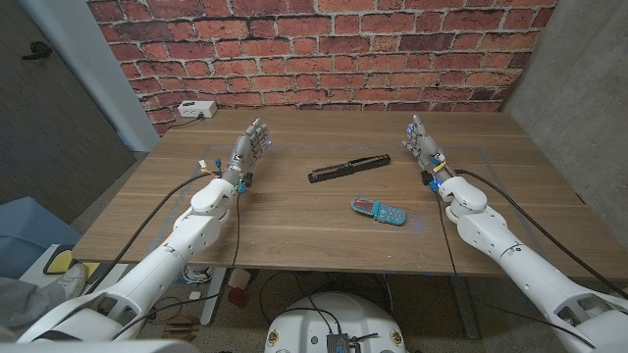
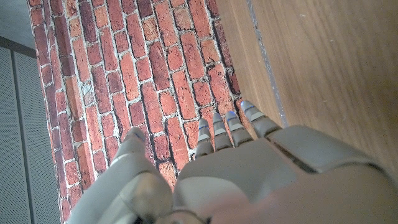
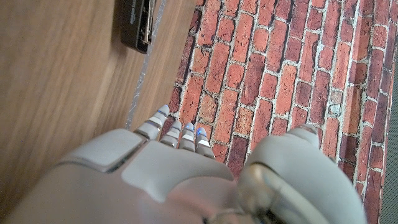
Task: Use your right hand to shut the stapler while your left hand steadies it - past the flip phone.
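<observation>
The fingers [image 1: 257, 132] of the left hand [image 1: 248, 149] reach straight toward the brick wall [image 1: 324, 49], lying close side by side with nothing between them, and the fingers [image 1: 414, 129] of the right hand [image 1: 424, 147] do the same on the other side. Both hands stand over the wooden table [image 1: 294, 230], apart from everything on it, the left at about ten o'clock from the table's middle and the right at about two o'clock. In the left wrist view the fingertips [image 2: 227, 118] point at the bricks, the thumb [image 2: 134, 140] set apart from them. The right wrist view shows the same pose, fingertips [image 3: 180, 130] together and thumb [image 3: 308, 134] off to one side. The stapler [image 1: 349, 168] lies opened out flat as a long dark bar between the two hands, near the table's middle. The blue flip phone [image 1: 379, 211] lies at about five o'clock from the stapler, nearer the robot. A white box [image 1: 195, 110] sits at the table's far left corner, at eleven o'clock.
</observation>
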